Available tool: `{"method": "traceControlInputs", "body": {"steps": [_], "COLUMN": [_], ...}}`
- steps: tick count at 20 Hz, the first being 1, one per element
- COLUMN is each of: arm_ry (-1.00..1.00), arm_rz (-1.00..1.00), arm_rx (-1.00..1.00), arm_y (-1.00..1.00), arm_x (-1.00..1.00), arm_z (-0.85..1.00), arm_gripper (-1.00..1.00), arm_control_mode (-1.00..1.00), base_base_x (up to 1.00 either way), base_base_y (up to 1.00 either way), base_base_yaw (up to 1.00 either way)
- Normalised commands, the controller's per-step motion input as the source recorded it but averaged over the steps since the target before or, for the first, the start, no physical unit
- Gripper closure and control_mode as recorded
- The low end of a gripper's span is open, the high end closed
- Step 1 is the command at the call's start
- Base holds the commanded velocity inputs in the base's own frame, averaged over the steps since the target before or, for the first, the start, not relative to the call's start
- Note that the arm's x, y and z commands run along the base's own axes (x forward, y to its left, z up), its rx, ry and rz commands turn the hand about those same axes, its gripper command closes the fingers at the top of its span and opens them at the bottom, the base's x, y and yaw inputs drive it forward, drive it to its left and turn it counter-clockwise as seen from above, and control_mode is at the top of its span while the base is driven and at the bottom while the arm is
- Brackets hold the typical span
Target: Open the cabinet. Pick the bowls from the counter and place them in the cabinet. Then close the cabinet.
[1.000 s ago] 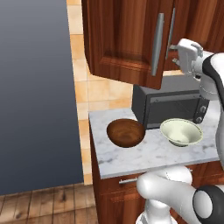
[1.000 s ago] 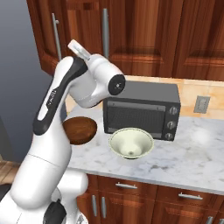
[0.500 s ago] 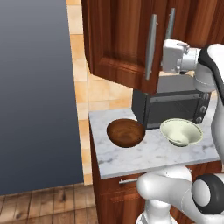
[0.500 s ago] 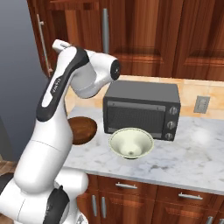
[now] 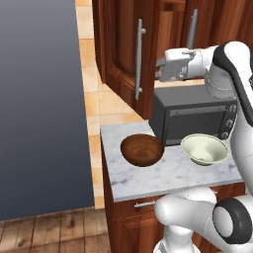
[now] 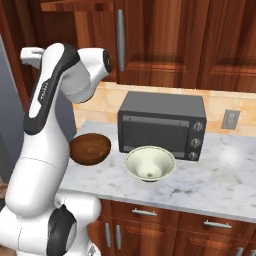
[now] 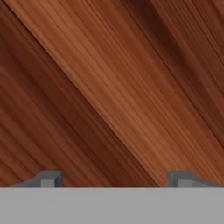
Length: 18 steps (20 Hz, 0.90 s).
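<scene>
The cabinet (image 5: 118, 44) has its left door swung out toward me, silver bar handle (image 5: 140, 59) on its outer face. My gripper (image 5: 159, 69) sits just behind that door's free edge, level with the handle and above the microwave. In the hand view my gripper (image 7: 114, 179) is open, its tips far apart, nothing between them, close against the reddish wood of the cabinet (image 7: 113, 87). On the counter (image 5: 163, 175) sit both bowls: the dark brown one (image 5: 142, 149) at left, the pale cream one (image 5: 204, 149) at right. From the right I see the brown bowl (image 6: 90, 148) partly behind my arm and the cream bowl (image 6: 150, 163).
A dark microwave (image 5: 192, 118) stands at the back of the counter behind the bowls, under the cabinet. A tall grey panel (image 5: 39, 108) rises left of the counter. The right cabinet door (image 6: 165, 40) is shut. A wall outlet (image 6: 231, 119) is at far right.
My hand has swung left from beside the handles to behind the left door's edge. The left door has opened wider. The bowls have not moved.
</scene>
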Motion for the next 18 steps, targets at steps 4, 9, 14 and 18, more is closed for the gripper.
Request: {"method": "traceControlInputs", "body": {"steps": [4, 9, 14, 18], "arm_ry": [-0.02, -0.09, -0.39, -0.36], "arm_rz": [-0.03, -0.12, -0.25, -0.27], "arm_rx": [-0.01, 0.0, -0.01, -0.08], "arm_y": [0.13, -0.46, -1.0, -1.0], "arm_x": [0.01, -0.15, -0.51, -0.35], "arm_z": [-0.01, 0.03, 0.32, 0.12], "arm_gripper": [-1.0, -1.0, -1.0, -1.0], "arm_control_mode": [-1.0, -1.0, -1.0, -1.0], "base_base_x": [0.0, 0.0, 0.0, 0.0], "base_base_y": [0.0, 0.0, 0.0, 0.0], "base_base_yaw": [0.0, 0.0, 0.0, 0.0]}}
